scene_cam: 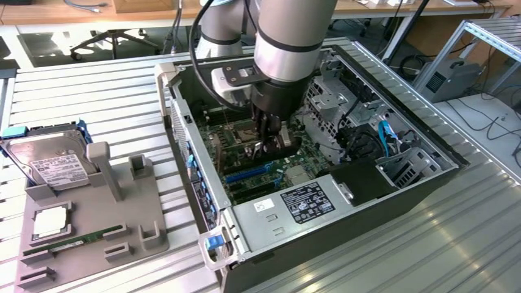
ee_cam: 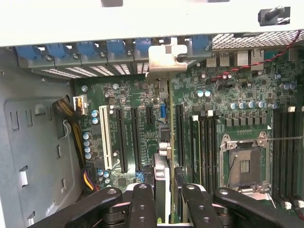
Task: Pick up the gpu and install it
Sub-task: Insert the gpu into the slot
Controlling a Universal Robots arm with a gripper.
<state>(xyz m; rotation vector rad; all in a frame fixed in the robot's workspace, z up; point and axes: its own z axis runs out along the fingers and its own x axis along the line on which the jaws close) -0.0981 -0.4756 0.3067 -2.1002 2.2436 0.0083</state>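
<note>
My gripper held the gpu inside the computer case; the hard drive lay on the tray at the exterior view's left.

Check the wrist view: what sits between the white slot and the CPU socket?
The gpu, edge-on in the tool, stands between the white slot and the CPU socket, among black slots.

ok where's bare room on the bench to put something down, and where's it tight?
Free: the slatted table between the grey fixture and the PC case, and on the exterior view's right of the case. Crowded: the fixture with the hard drive and RAM stick; inside the case, where the gripper holds the gpu.
</note>
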